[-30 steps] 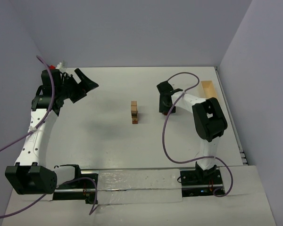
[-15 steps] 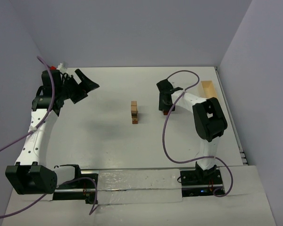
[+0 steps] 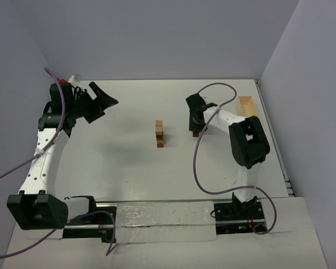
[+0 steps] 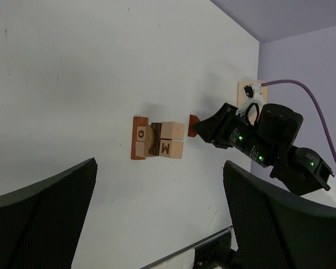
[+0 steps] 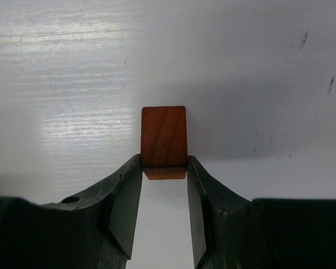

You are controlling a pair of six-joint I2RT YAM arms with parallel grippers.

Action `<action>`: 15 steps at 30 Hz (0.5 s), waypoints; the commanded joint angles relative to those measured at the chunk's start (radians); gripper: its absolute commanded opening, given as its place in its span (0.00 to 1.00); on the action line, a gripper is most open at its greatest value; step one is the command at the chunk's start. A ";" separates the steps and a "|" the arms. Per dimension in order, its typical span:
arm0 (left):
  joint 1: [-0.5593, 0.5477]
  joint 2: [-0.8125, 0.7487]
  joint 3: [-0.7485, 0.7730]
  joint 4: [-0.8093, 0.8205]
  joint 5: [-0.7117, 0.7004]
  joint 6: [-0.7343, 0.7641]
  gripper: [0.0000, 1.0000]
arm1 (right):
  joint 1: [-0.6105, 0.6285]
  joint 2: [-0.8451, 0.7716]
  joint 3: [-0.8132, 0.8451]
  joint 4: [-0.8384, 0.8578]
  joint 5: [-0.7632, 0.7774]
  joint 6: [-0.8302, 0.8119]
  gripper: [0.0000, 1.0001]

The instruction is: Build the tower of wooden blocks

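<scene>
- The right gripper has its fingers clamped on the near end of a red-brown block, one tip against each side.
- Most of the block sticks out past the tips, with its grain running lengthwise.
- The right wrist view does not show whether the block rests on the table or hangs just above it. A soft shadow lies to the block's right.
- In the top view the right gripper points down at the table with the block at its tip.
- It stands right of the tower, apart from it, and between the tower and the box at the far right edge.
- In the left wrist view the block sits just beside the tower without touching it.
- The tower is at the middle of the table and is a tight group of blocks.
- It has a red bar at one end, carrying a small cube marked G.
- Next comes a dark block.
- Two pale cubes follow side by side: one plain and one marked M.
- The left gripper is spread wide and holds nothing. It is raised over the far left of the table, well apart from the tower.
- In its own view the left gripper frames the tower between its two black fingers.
- A purple cable loops from the right arm down to its base.
</scene>
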 commanded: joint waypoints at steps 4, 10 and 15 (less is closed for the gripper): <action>0.012 -0.020 -0.008 0.052 0.002 0.009 0.99 | 0.000 -0.085 0.051 -0.062 -0.054 0.007 0.00; 0.012 -0.048 -0.037 0.053 -0.108 0.083 0.99 | 0.043 -0.266 0.111 -0.132 -0.085 0.021 0.00; 0.012 -0.071 -0.057 0.031 -0.222 0.083 0.99 | 0.077 -0.347 0.207 -0.241 -0.094 0.051 0.00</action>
